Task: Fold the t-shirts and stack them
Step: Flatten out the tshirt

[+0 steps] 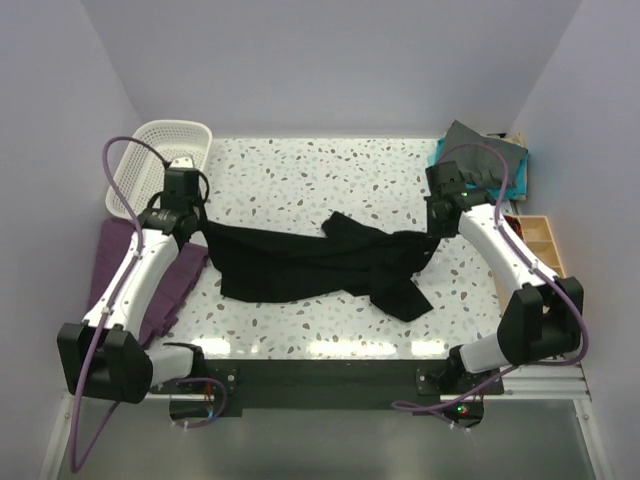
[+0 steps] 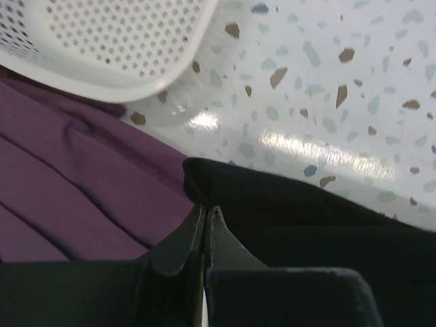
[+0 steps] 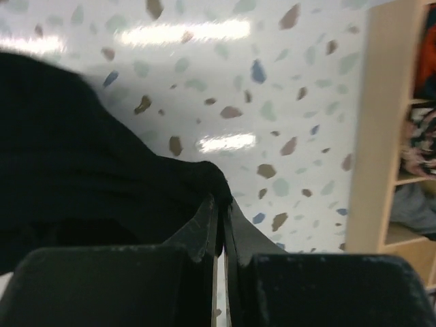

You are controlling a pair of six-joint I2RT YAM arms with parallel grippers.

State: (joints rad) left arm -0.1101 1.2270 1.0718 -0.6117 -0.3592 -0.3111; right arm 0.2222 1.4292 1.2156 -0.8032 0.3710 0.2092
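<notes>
Left arm [image 1: 140, 265] and right arm [image 1: 495, 245] stretched forward, jaws clenched on opposite ends of the crumpled black fabric t-shirt [image 1: 300, 265], purple cloth [image 1: 112, 248] half hidden under left arm

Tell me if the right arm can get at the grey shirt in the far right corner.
Probably not yet: the right tool is shut on the black t-shirt. The grey shirt lies close behind it.
</notes>
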